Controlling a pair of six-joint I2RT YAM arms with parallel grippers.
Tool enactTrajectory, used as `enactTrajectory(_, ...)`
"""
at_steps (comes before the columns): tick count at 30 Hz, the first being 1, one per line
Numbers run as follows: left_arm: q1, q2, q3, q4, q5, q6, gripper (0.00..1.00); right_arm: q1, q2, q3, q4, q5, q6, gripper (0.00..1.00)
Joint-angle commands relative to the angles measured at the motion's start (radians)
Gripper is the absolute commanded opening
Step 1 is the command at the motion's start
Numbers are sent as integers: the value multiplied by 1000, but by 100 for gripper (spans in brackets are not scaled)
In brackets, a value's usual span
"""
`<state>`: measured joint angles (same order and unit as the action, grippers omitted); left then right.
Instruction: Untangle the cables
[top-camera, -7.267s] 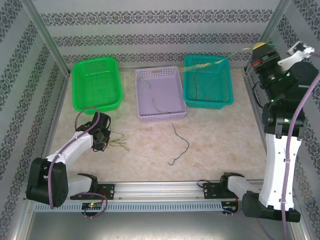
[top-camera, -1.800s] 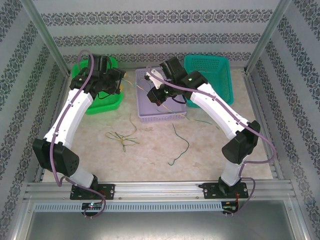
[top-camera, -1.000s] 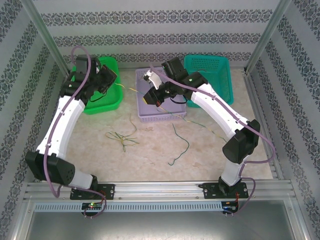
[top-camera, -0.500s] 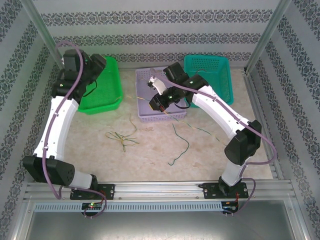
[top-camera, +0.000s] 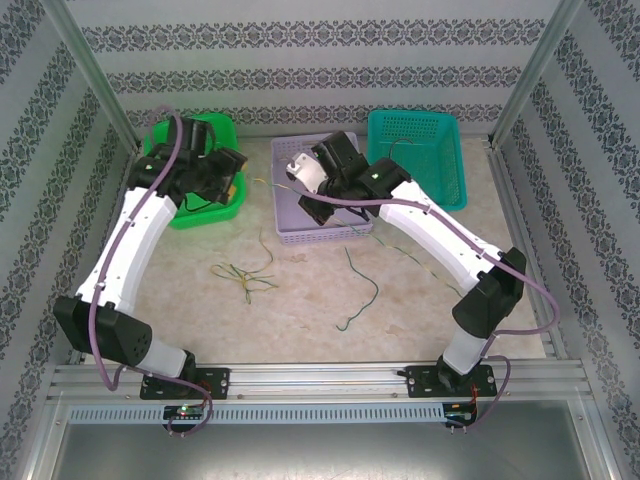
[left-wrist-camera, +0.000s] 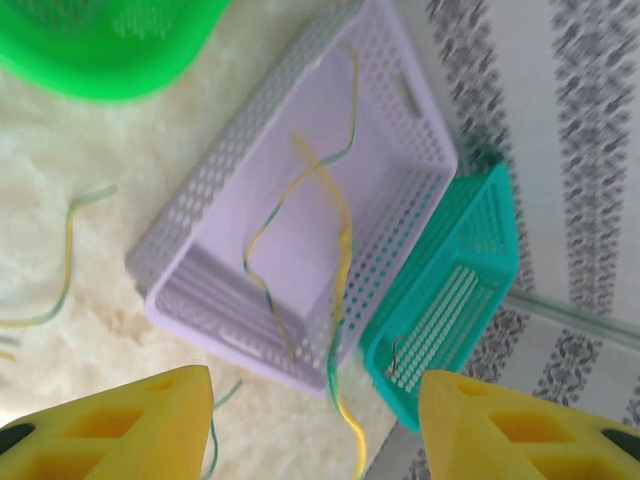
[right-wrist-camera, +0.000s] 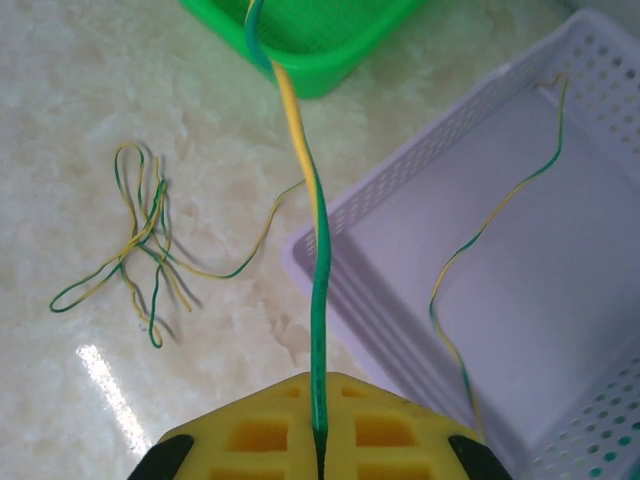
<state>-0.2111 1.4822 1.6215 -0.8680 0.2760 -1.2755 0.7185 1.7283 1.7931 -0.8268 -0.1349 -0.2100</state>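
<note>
My right gripper (right-wrist-camera: 318, 445) is shut on a yellow-green cable (right-wrist-camera: 312, 230) that runs up toward the green basket (right-wrist-camera: 320, 40). It hovers over the lilac basket (top-camera: 322, 237), seen from above as the right gripper (top-camera: 311, 202). My left gripper (left-wrist-camera: 315, 430) is open, and the same cable (left-wrist-camera: 340, 390) hangs loose between its fingers, touching neither. From above, the left gripper (top-camera: 228, 182) is at the green basket's right edge. A tangle of cables (top-camera: 243, 275) lies on the table, with a dark green cable (top-camera: 360, 290) to its right. Another cable (right-wrist-camera: 500, 210) lies in the lilac basket.
A green basket (top-camera: 190, 212) stands at the back left and a teal basket (top-camera: 440, 198) at the back right, with a dark cable (left-wrist-camera: 395, 352) inside the teal one. Patterned walls and metal posts close in the table on three sides.
My left gripper has opened and let go of the cable. The left arm swung back over the green basket, then came right again. The right gripper stays shut on the cable.
</note>
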Motion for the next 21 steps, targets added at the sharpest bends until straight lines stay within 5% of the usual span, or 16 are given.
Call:
enactTrajectory(1,-61,27,2,32,34,-94,58,4,-32,-5,63,50,-51,0)
enactTrajectory(12,-146,106,18,101,36,-138,37,3,-7,15,78,-48,-34,0)
enactTrajectory(16,-145,107,-3,139,-3,-148,0,2,-4,12,63,-78,-22,0)
enactTrajectory(19,-128,121,-1,187,-7,-148,0,-20,-6,5,42,-109,30,1)
enactTrajectory(21,-114,145,32,196,0,-139,0,-48,-6,4,1,-161,75,21)
